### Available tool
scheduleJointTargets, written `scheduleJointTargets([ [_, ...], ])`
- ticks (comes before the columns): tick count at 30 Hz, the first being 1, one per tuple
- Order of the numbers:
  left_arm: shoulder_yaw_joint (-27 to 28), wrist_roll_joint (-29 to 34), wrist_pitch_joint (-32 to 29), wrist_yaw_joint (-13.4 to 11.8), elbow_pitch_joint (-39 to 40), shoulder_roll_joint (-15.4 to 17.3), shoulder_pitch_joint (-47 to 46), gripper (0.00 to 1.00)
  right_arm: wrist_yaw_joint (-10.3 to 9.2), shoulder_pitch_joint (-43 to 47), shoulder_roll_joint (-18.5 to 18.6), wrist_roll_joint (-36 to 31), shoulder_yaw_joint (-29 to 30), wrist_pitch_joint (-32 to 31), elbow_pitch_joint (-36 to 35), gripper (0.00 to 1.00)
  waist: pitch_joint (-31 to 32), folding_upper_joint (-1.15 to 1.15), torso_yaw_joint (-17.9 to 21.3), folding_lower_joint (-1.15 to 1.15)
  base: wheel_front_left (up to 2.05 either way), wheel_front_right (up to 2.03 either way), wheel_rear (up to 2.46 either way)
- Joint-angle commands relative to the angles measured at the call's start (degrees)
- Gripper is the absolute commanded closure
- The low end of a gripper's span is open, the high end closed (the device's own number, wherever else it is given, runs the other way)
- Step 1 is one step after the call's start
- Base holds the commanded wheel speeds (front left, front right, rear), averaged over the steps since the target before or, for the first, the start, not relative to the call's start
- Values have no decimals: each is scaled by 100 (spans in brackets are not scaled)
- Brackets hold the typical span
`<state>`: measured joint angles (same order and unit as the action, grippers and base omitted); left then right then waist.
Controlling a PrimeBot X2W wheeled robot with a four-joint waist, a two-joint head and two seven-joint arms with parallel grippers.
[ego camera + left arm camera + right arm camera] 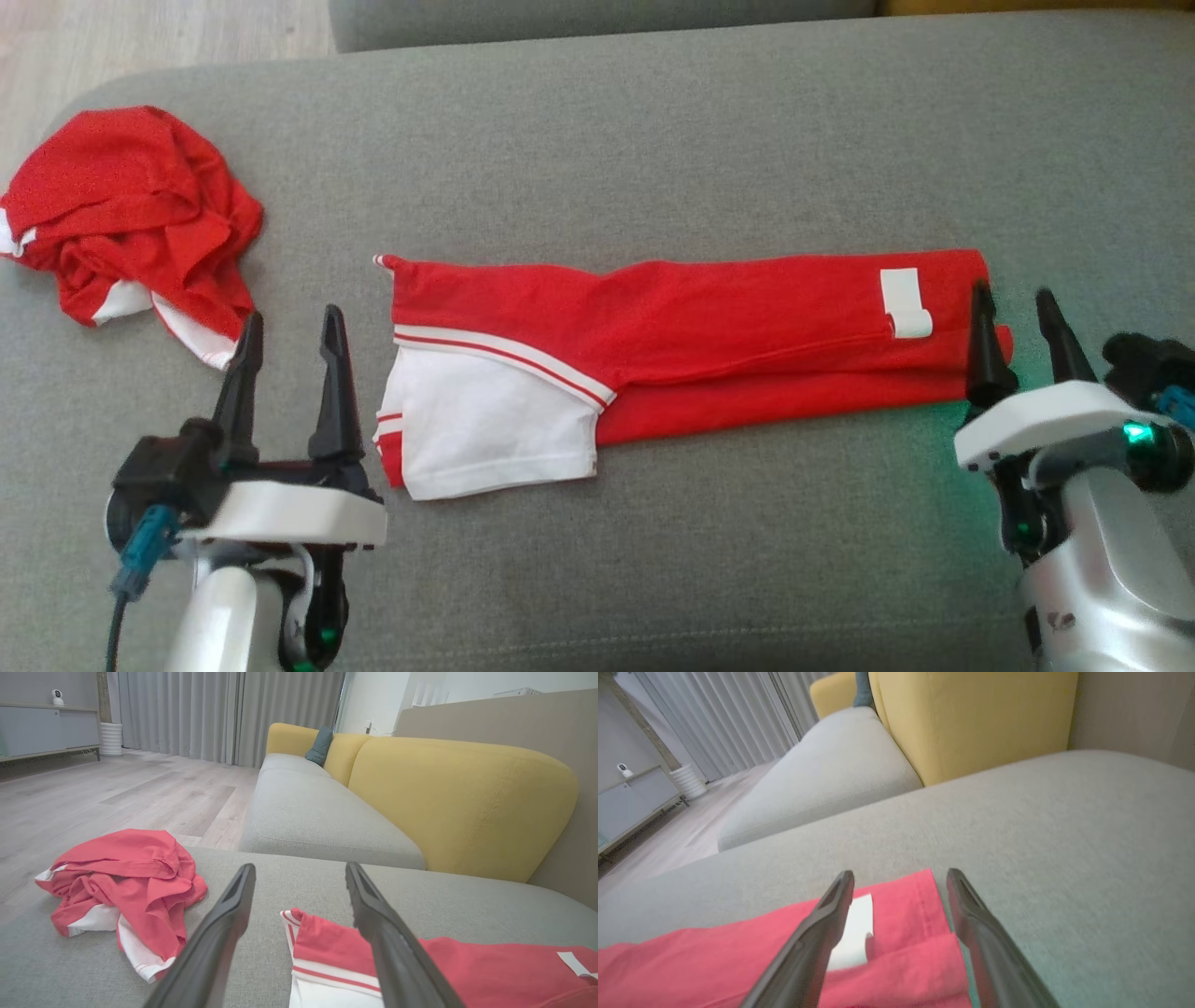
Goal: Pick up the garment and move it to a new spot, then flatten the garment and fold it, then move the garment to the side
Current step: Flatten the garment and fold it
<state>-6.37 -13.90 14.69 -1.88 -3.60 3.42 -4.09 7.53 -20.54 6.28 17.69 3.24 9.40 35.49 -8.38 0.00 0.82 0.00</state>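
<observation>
- The T-shirt (709, 336) looked light, soft and limp. It was thin knit that I judged would sag and slip out of its fold if lifted by one end, so it wanted taking at both short ends at once, pinching through all the layers
- The best holds, by my reckoning, were the hem end on the right, near the white label (904, 301), and the sleeve end on the left at the striped band, where the cloth was stacked thickest
- It was red and folded lengthwise into a long narrow strip, with a white sleeve (485, 420) trimmed in red and white stripes lying on top at the left end; a lower layer showed along the near edge, and there were a few soft creases
- It lay across the middle of the grey seat cushion (653, 140), running left to right between my two grippers
- The left gripper (291, 315) had its fingers spread wide with nothing between them, just beside the sleeve end; from its wrist camera one finger crossed in front of the T-shirt's corner, and I could not tell whether it touched
- The right gripper (1012, 289) was equally wide and empty, straddling the hem end with one finger over the red cloth and the other over bare cushion; contact I could not make out
- A crumpled red and white garment (131, 215) sat at the cushion's far left, apart from the T-shirt
- Beyond were a yellow backrest (458, 798) and a wooden floor (140, 798)
</observation>
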Motion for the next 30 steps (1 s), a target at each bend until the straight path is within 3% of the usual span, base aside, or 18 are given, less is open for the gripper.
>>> scheduleJointTargets([
  [1, 233, 66, 30, 40, 158, 11, -260, 0, -4, -185, -49, -71, -53, -37, -111, 0, -26, 0, -1, 0, 0, 0, 0],
  [6, 256, 129, 30, 187, 48, -33, -317, 0, -4, -305, -234, -179, 568, -377, 254, 0, -134, 0, -26, 0, 0, 0, 0],
  [13, 285, 164, 30, 289, -38, -51, -443, 0, -4, -509, -323, -414, 980, -570, 654, 0, -282, 0, -73, 0, 0, 0, 0],
  [24, 279, 87, 30, 242, -58, -53, -559, 0, -4, -814, -338, -262, 799, -1037, 1321, 0, -431, 0, -146, 0, 0, 0, 0],
  [25, 294, 84, 30, 234, -53, -54, -565, 0, -4, -825, -339, -202, 727, -1079, 1365, 58, -431, 0, -146, 0, 0, 0, 0],
  [26, 313, 81, 30, 230, -52, -54, -568, 0, -4, -831, -339, -172, 655, -1094, 1388, 100, -430, 0, -143, 0, 0, 0, 0],
  [30, 351, 83, 30, 213, -55, -54, -553, 0, -4, -856, -298, -295, 691, -1030, 1395, 100, -401, 0, -122, 0, 0, 0, 0],
])
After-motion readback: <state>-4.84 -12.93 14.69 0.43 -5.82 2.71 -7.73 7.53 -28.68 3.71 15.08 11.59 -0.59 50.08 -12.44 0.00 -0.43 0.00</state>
